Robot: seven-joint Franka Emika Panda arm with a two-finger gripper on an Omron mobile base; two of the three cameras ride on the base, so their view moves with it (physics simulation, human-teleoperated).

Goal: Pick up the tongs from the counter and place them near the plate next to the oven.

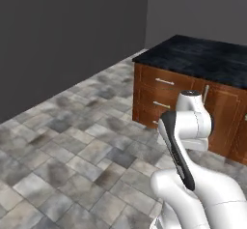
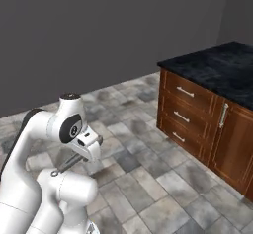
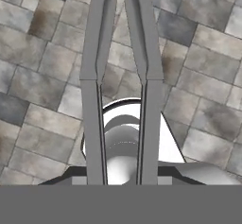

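Carrying the tongs [image 3: 120,53], clamped in the closed gripper [image 2: 81,155] above the tiled floor [image 1: 72,141], well short of the counter [image 2: 217,70]. Best kept level and firmly pinched; 2 arms pointing ahead.

Plain dark grey walls [image 1: 72,35] enclose the room and meet in a corner at the far end, behind the cabinets. The floor [image 1: 72,150] is laid with rectangular stone tiles in mottled grey, some stained brownish, and runs from the near edge to the foot of the walls. On the right stands a block of brown wooden cabinets [image 2: 197,114] with three stacked drawers bearing thin silver bar handles, a door with a vertical handle beside them, under even, shadowless light.
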